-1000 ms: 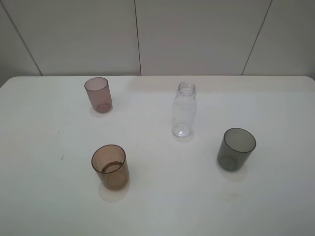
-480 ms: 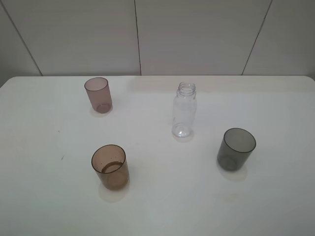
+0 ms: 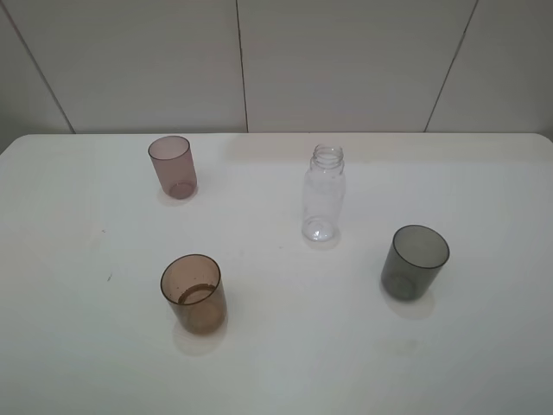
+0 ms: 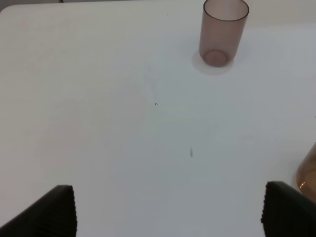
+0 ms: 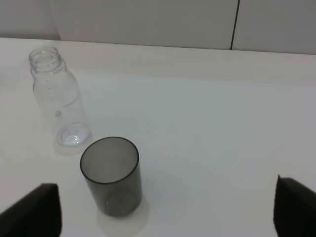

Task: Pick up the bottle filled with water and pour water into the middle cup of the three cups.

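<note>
Upright, the bottle [image 3: 323,195], open neck up, among the three cups [image 3: 193,293].

left end effector [image 4: 168,210]: two black fingers [image 4: 52,212], blocky, matte, with fine ribbing on the inner faces
right end effector [image 5: 168,210]: two black fingers [image 5: 34,210], same blocky shape, edges blurred
cables, screws, markings: too little of either arm shows to tell

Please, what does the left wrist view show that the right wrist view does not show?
Only the left wrist view shows the mauve-pink cup, plus an edge of the amber-brown cup. Only the right wrist view shows the bottle and the dark-grey cup, both upright. Both show the white table and wide-apart black fingertips.
</note>
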Controlling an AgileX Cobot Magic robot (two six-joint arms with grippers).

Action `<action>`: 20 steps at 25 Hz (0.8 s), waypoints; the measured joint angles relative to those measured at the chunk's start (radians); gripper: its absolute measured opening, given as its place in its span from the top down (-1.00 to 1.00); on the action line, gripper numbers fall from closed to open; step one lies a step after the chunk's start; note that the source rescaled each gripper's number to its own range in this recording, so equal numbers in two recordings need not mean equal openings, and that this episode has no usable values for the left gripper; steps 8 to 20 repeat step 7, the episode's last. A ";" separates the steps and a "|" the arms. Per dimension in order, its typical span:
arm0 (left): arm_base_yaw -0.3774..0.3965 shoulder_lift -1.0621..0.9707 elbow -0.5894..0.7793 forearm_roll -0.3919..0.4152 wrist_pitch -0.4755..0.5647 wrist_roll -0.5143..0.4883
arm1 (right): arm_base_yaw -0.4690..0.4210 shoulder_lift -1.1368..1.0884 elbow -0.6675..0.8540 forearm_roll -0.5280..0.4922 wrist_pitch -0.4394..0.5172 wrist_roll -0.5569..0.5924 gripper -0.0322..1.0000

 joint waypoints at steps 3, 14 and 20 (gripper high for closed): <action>0.000 0.000 0.000 0.000 0.000 0.000 | 0.000 0.000 0.000 0.000 0.000 0.000 -0.82; 0.000 0.000 0.000 0.000 0.000 0.000 | -0.035 0.000 0.000 0.000 0.000 0.000 -0.82; 0.000 0.000 0.000 0.000 0.000 0.000 | -0.035 0.000 0.000 0.000 0.000 0.000 -0.82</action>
